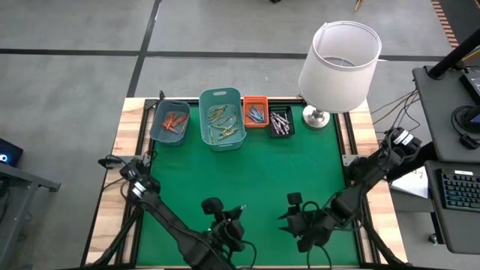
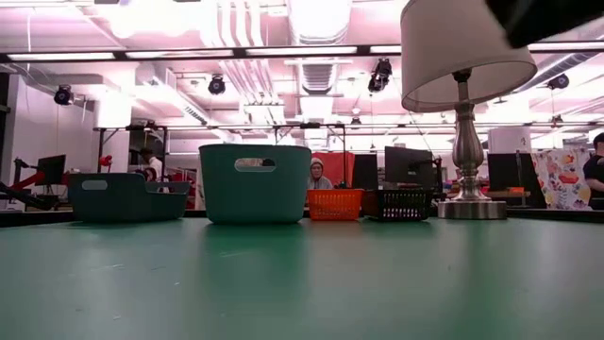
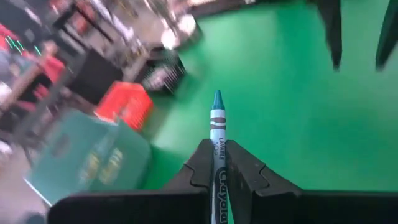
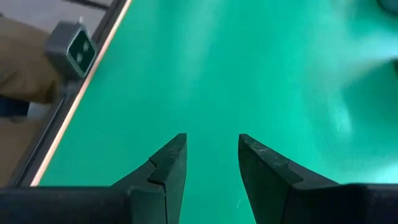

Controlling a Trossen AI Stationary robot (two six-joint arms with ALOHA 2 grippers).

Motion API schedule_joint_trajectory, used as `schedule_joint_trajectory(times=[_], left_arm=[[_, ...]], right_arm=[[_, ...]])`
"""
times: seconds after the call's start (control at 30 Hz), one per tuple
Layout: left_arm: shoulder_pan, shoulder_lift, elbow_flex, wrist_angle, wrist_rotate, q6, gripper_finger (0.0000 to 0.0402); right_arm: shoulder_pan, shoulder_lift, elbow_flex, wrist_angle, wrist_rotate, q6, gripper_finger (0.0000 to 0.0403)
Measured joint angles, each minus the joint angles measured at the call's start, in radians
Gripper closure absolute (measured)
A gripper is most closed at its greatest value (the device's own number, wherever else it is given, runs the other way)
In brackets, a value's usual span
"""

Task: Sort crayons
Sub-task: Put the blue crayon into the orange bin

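Left gripper point(image 3: 219, 180): squeezing a blue crayon point(image 3: 217, 134) above the green counter point(image 3: 286, 112).
Right gripper point(image 4: 211, 162): hanging with fingers apart, holding nothing.

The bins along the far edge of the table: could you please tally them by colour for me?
Teal bins: 2 (low one, tall one)
Orange bin: 1
Black bin: 1
Total: 4 bins
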Motion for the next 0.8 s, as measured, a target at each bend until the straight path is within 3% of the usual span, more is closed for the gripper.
schedule_joint_trajectory(times=[0.17,0.4,0.57,0.8], left_arm=[[-0.003,-0.119,-0.106,0.001,-0.098,0.060,0.0401],[-0.014,-0.320,-0.442,0.033,-0.131,-0.108,0.0401],[-0.022,-0.471,-0.714,0.235,-0.182,-0.171,0.0401],[-0.003,-0.661,-0.977,0.486,-0.233,-0.025,0.0402]], right_arm=[[-0.084,0.000,-0.035,0.157,-0.074,-0.120,0.0268],[-0.164,0.000,-0.036,0.262,-0.101,-0.233,0.0268],[-0.217,0.000,-0.036,0.355,-0.102,-0.297,0.0268],[-0.317,0.001,-0.036,0.430,-0.102,-0.363,0.0268]])
